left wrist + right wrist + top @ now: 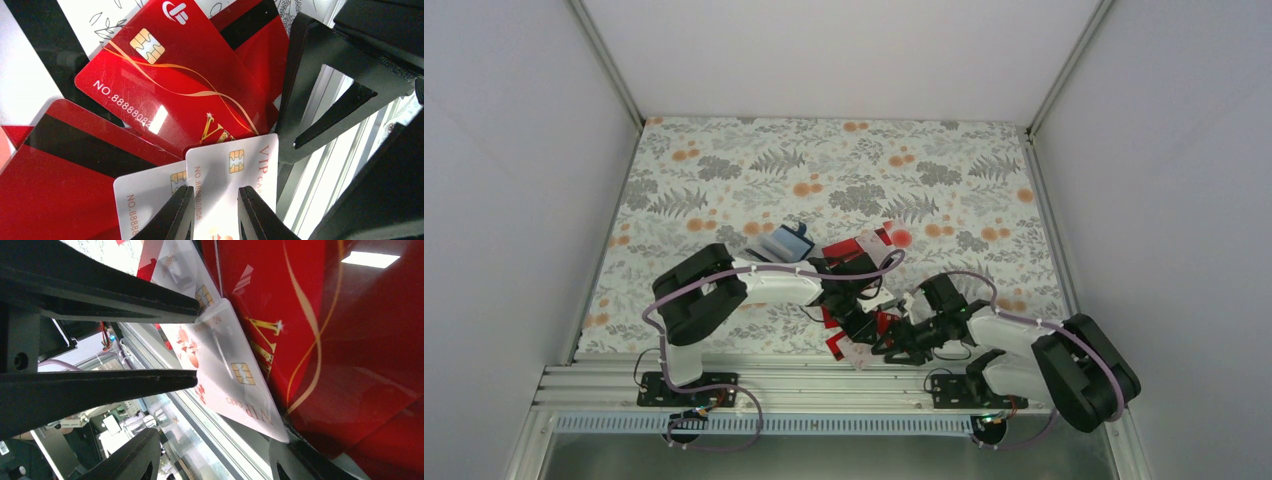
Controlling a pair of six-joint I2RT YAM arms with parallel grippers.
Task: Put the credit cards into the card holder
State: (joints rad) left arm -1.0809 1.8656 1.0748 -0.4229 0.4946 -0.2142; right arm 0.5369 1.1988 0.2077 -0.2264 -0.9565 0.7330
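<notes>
Barely begun, I judged: the thin red and white plastic credit cards [856, 252] lay heaped near the floral worktop's [724, 170] front edge. The open navy folding card holder [788, 240] lay close beside them. The left gripper [215, 200], narrow, rested on a white chip card [235, 165]. The right gripper [212, 452] stood wide, holding nothing.

**Most of the card pile is out of sight**

From above, the left arm [764, 285] and right arm [1009, 335] cover much of the credit cards [851, 247]. The card holder [796, 238] is too small to tell whether it is open or folded. In the left wrist view, the white card [235, 170] runs off the bottom edge behind the left fingers [177, 215]. Whether they touch it cannot be told. Glare breaks the red card's [175, 90] number.
</notes>
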